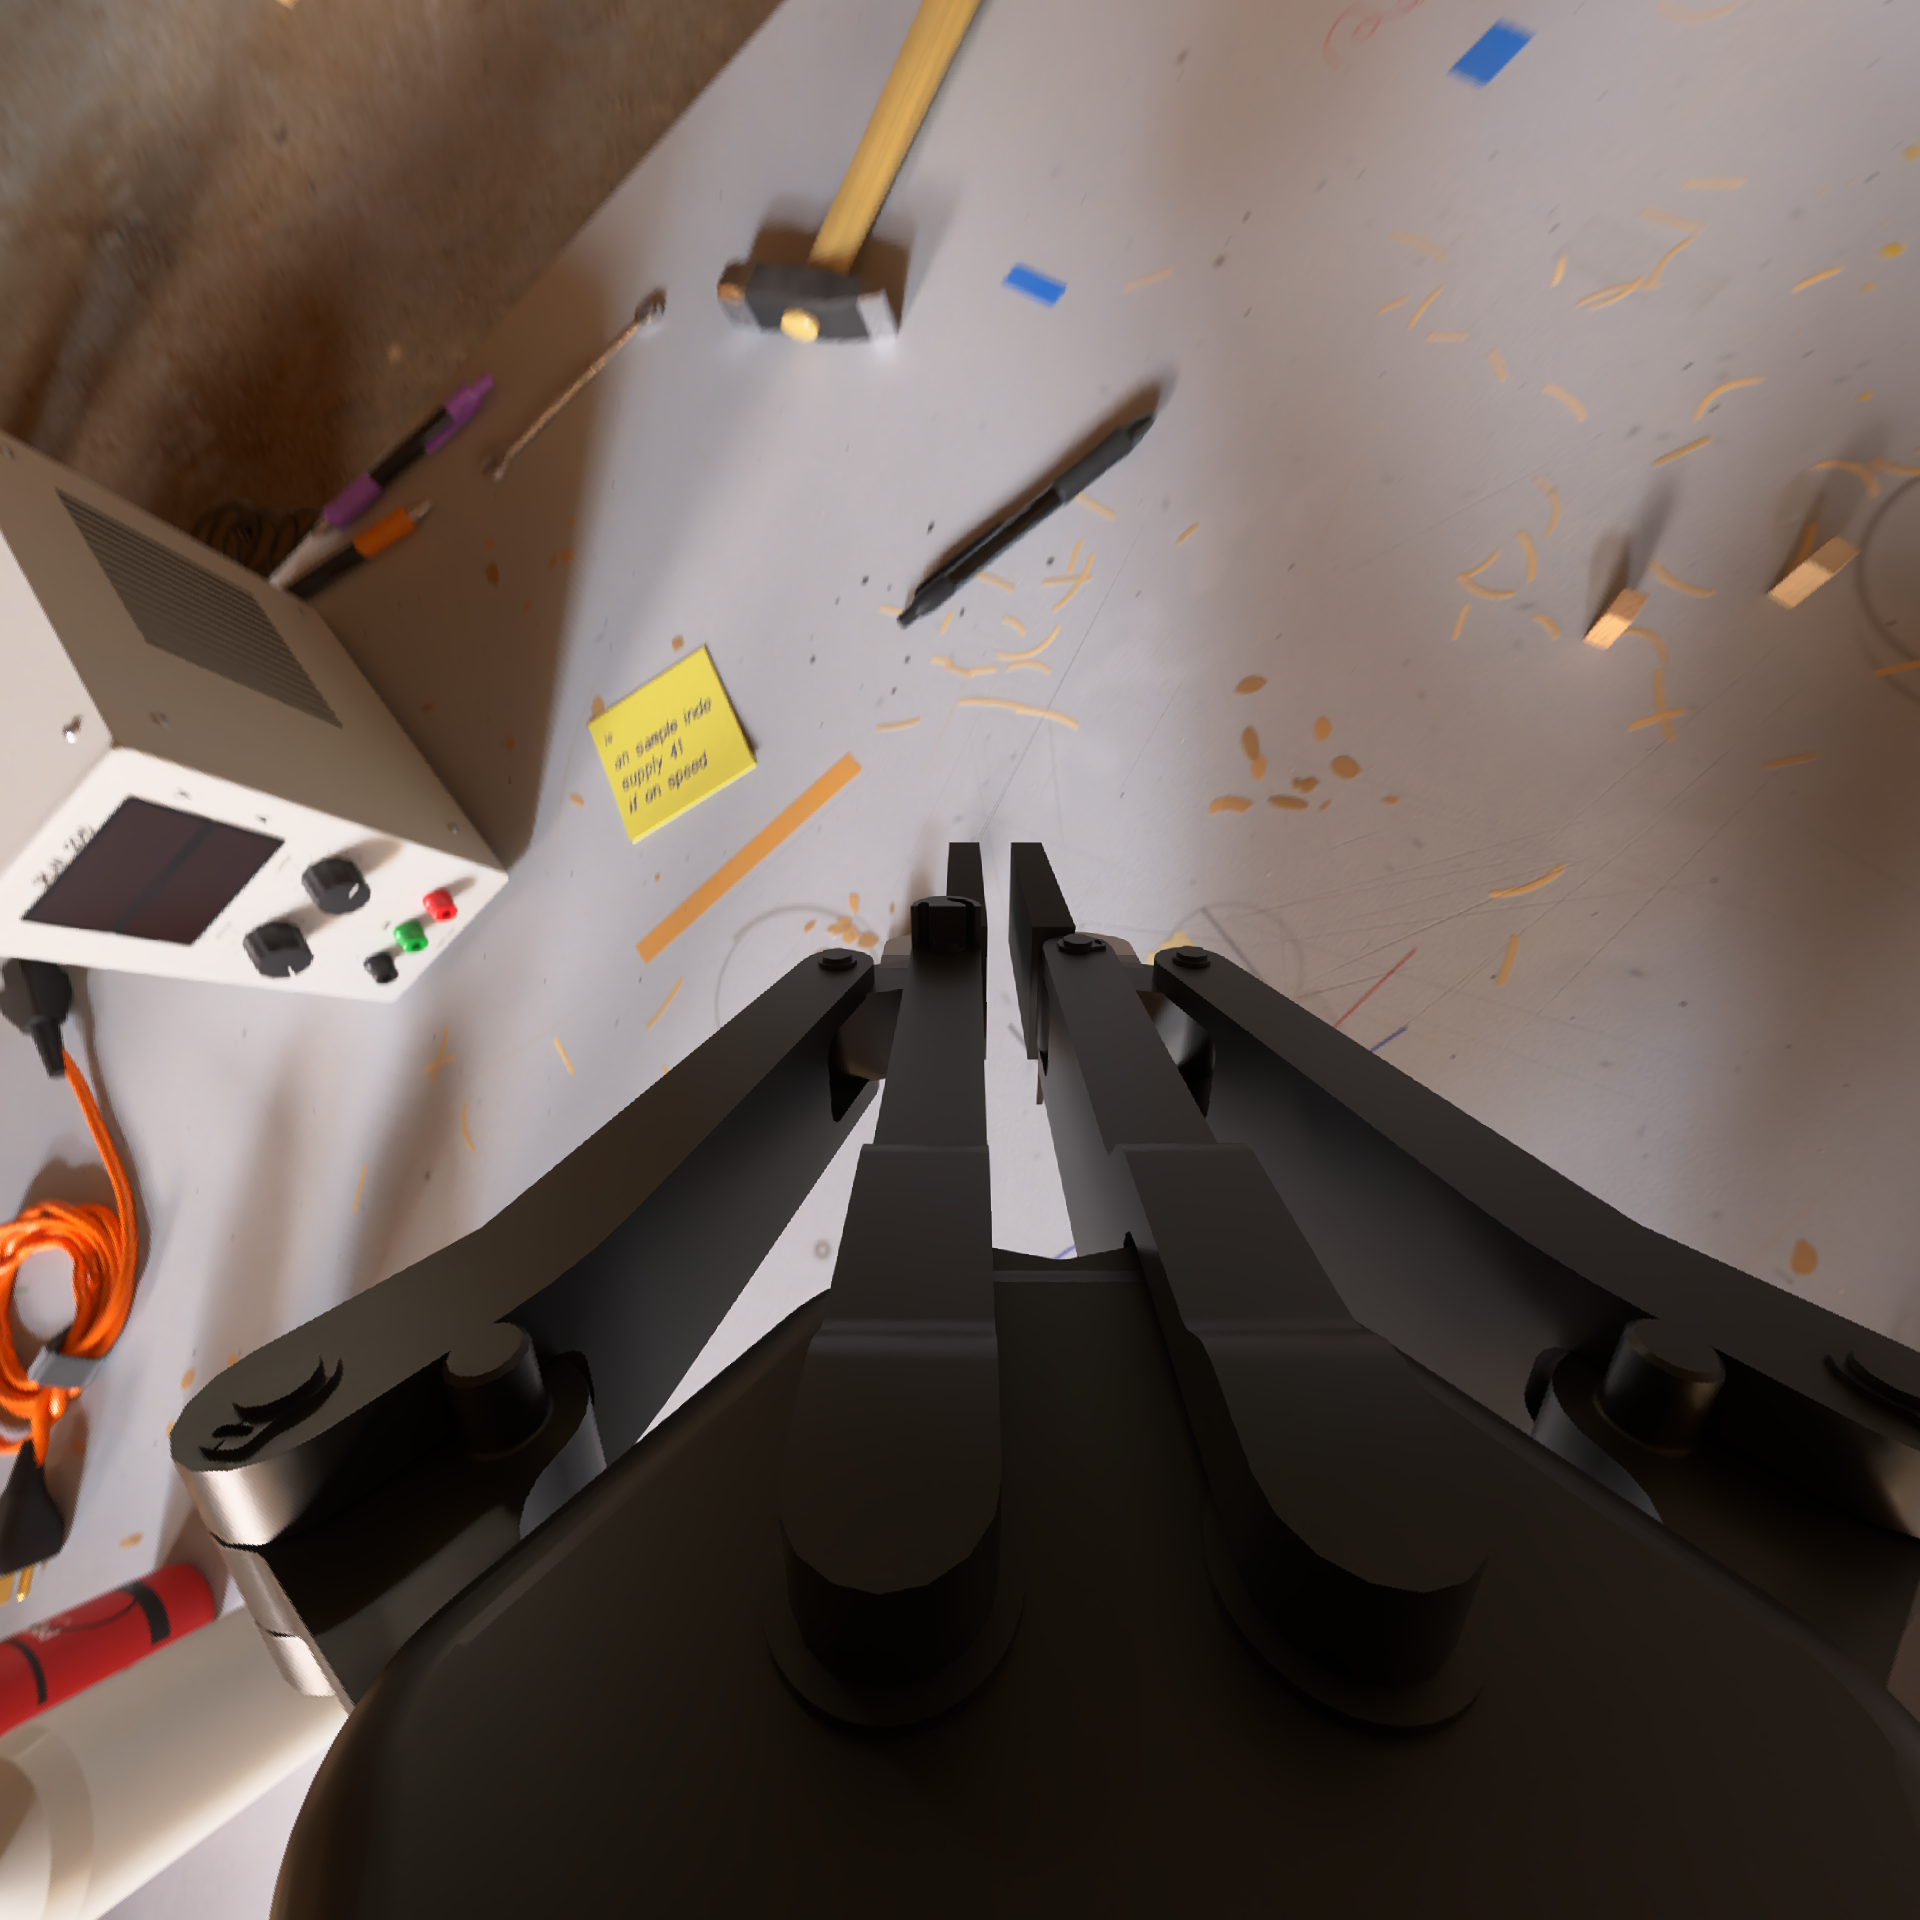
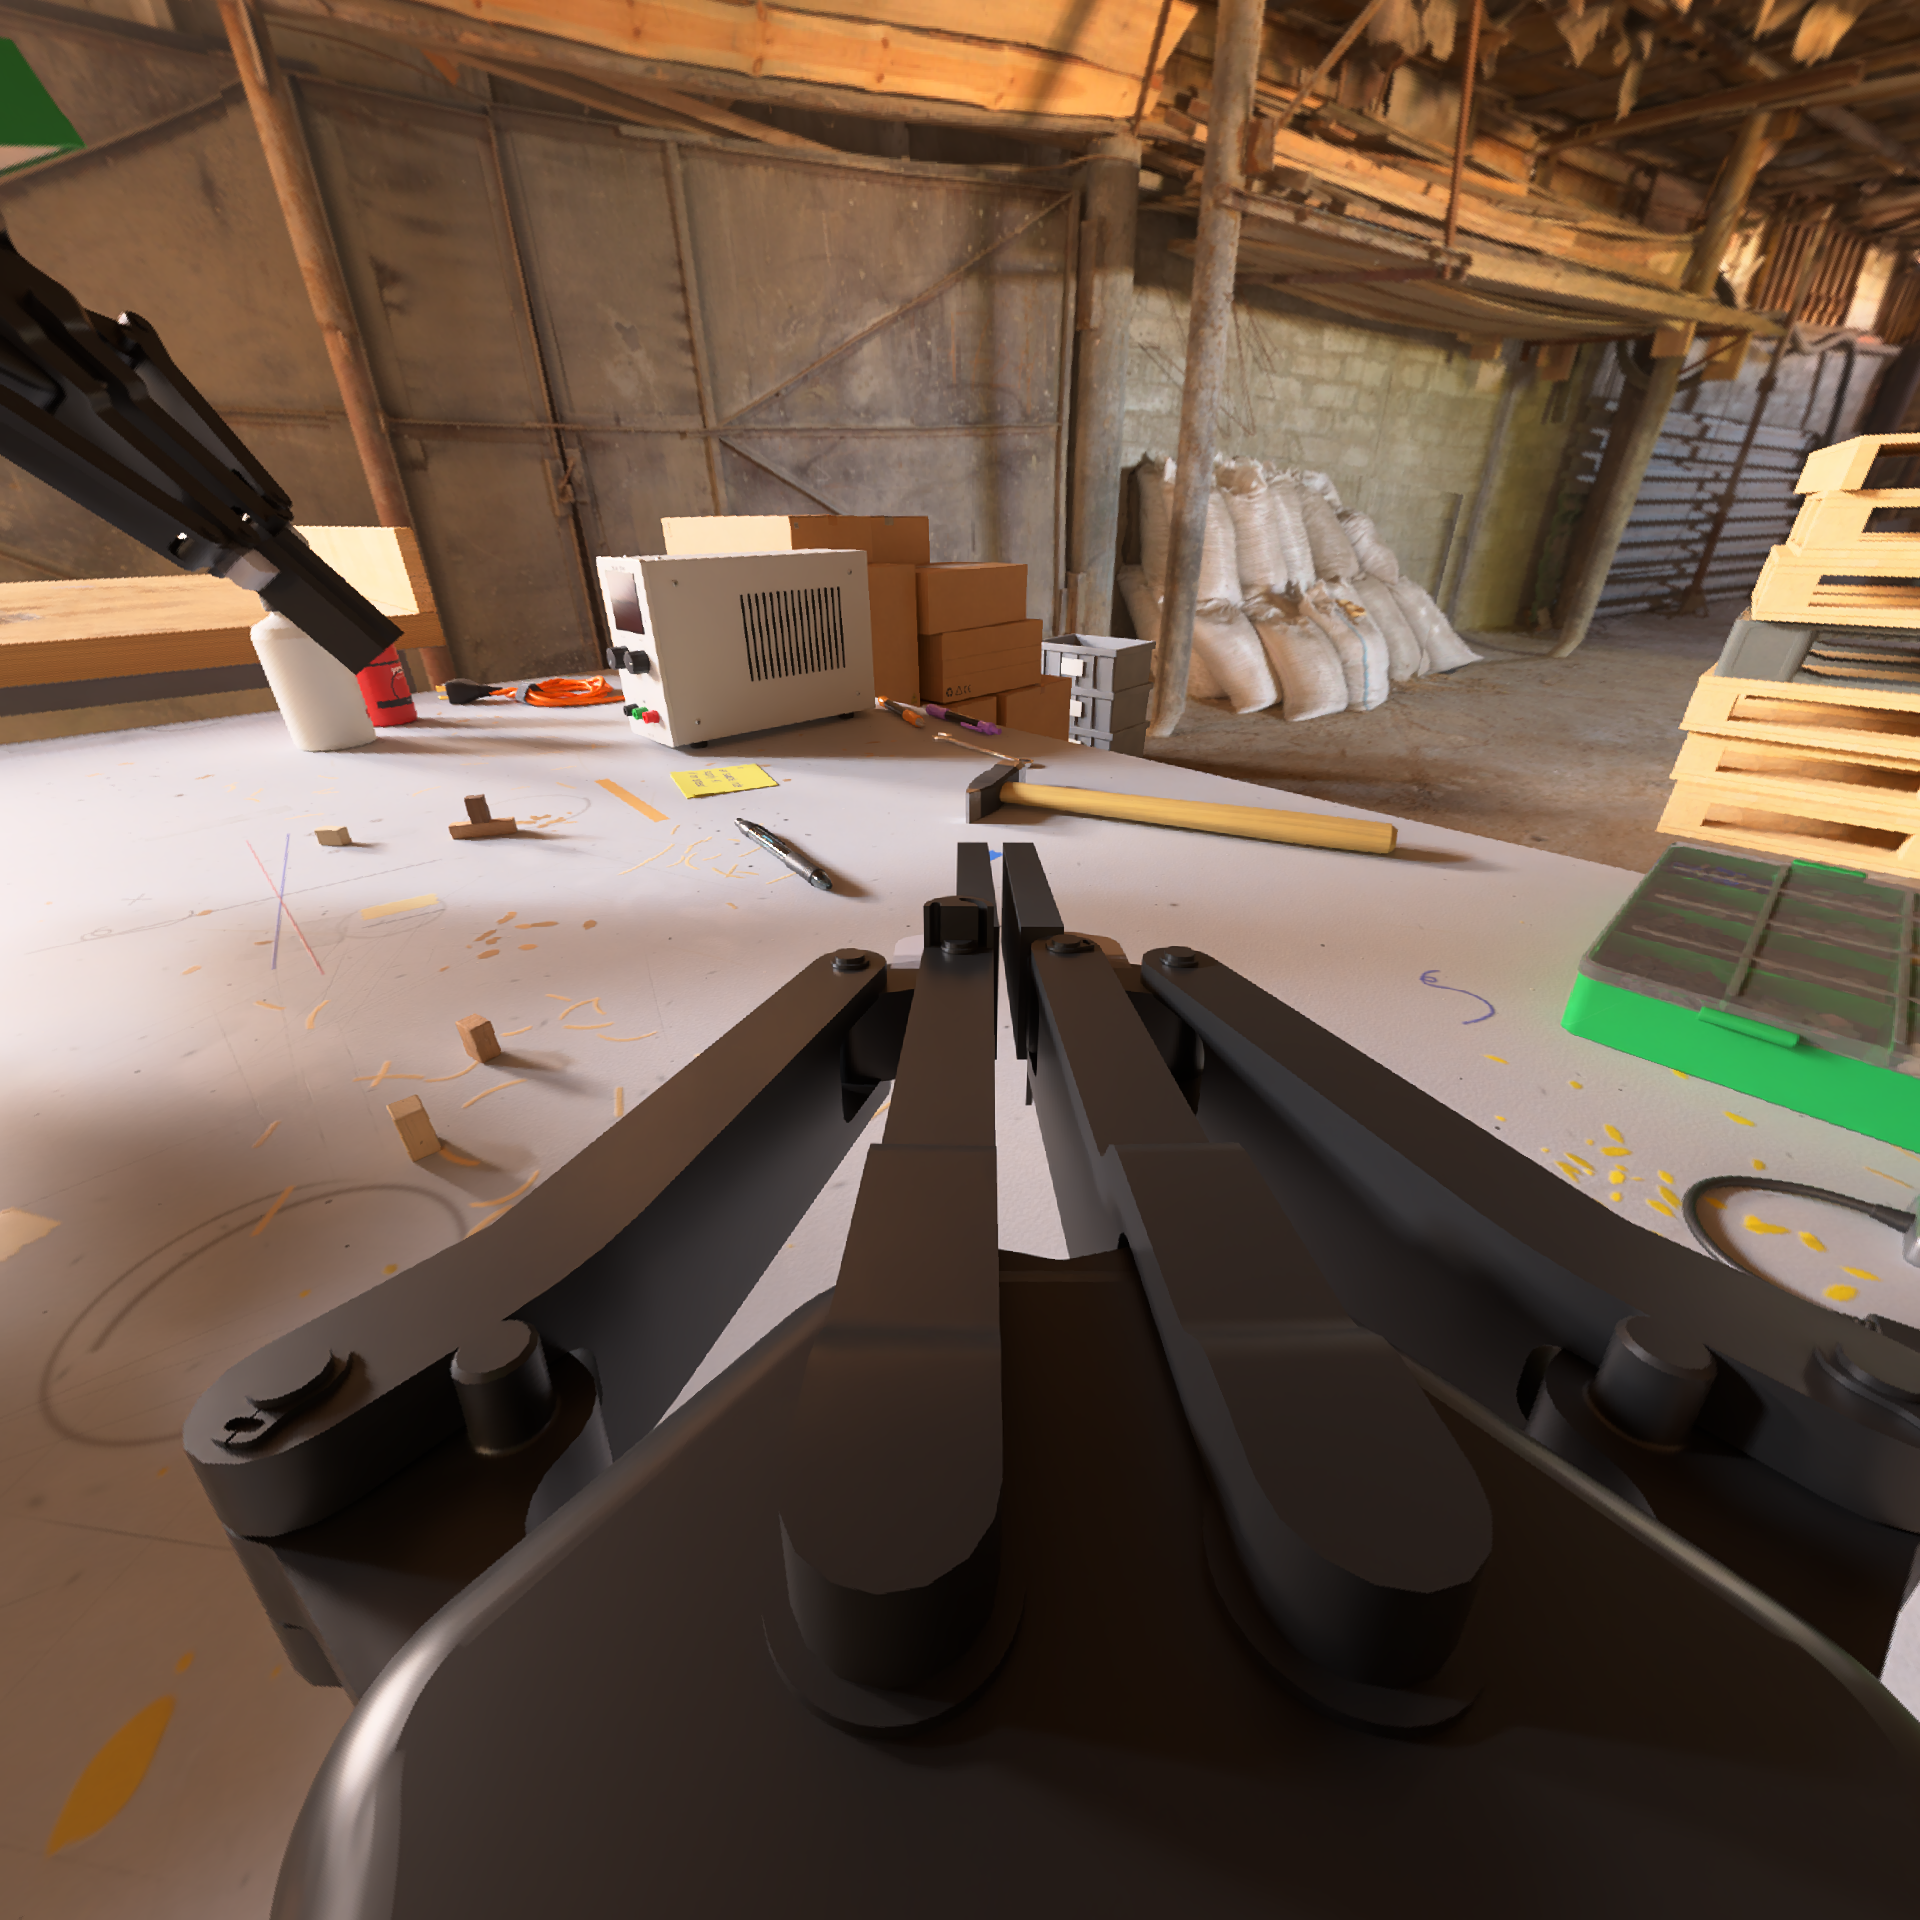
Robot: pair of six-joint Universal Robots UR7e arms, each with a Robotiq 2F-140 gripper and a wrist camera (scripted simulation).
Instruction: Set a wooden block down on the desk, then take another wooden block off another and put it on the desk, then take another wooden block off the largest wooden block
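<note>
Both grippers hang over the desk [image 2: 1247,935] with their jaws drawn almost together and nothing between them: the left gripper [image 1: 995,868] points down at bare desk near a yellow note [image 1: 673,742], the right gripper [image 2: 995,868] looks across the desk toward a hammer [image 2: 1174,808]. The blocks lie left of the right gripper: two small blocks, one [image 2: 478,1037] farther and one [image 2: 415,1128] nearer, apart from each other among shavings; farther off, a flat block [image 2: 482,828] carries a small dark block [image 2: 476,807] upright on it, with another small block [image 2: 332,835] just to its left. From the left wrist, two small blocks [image 1: 1614,619] [image 1: 1813,571] show at far right. Nothing stands between the right gripper and the blocks. A pen [image 2: 784,853] lies between the flat block and the hammer. At the far edge sit a power supply [image 2: 743,644], an orange cable [image 2: 566,690], a white bottle [image 2: 310,675] and a red can [image 2: 390,688]; the left arm partly hides both. A green organiser [image 2: 1714,1049] sits at right. The desk is pale, scratched, and strewn with shavings and tape. Beyond it: wooden walls, boxes [image 2: 966,613], sacks [image 2: 1288,603] and pallets [image 2: 1808,665].
</note>
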